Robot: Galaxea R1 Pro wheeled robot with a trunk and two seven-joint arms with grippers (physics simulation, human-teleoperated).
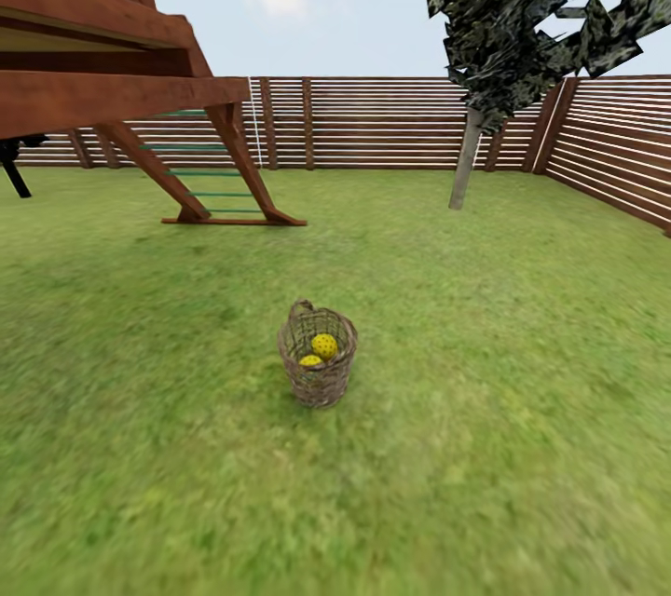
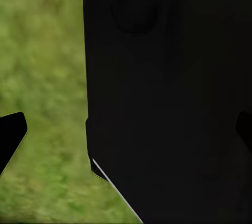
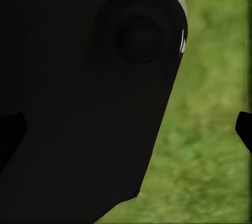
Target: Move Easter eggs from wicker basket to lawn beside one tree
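Wicker basket (image 1: 318,363) stands upright on the lawn (image 1: 485,372), mid-view from the head camera. Two yellow Easter eggs (image 1: 323,345) show inside, touching each other; a third may be hidden lower down, can't tell. Tree (image 1: 465,158) with pale trunk stands well apart, back right near the fence (image 1: 401,121). Wooden play frame (image 1: 121,74) at back left. Both wrist views: dark robot body over blurred grass. Left claw (image 2: 126,135) and right claw (image 3: 126,135) fingertips sit at opposite frame edges, spread wide, holding nothing.

The head camera looked forward and down across the lawn (image 1: 485,447) toward the fence (image 1: 391,121). Both wrist cameras sat close against dark robot bodywork (image 2: 173,103), sharing blurred grass.
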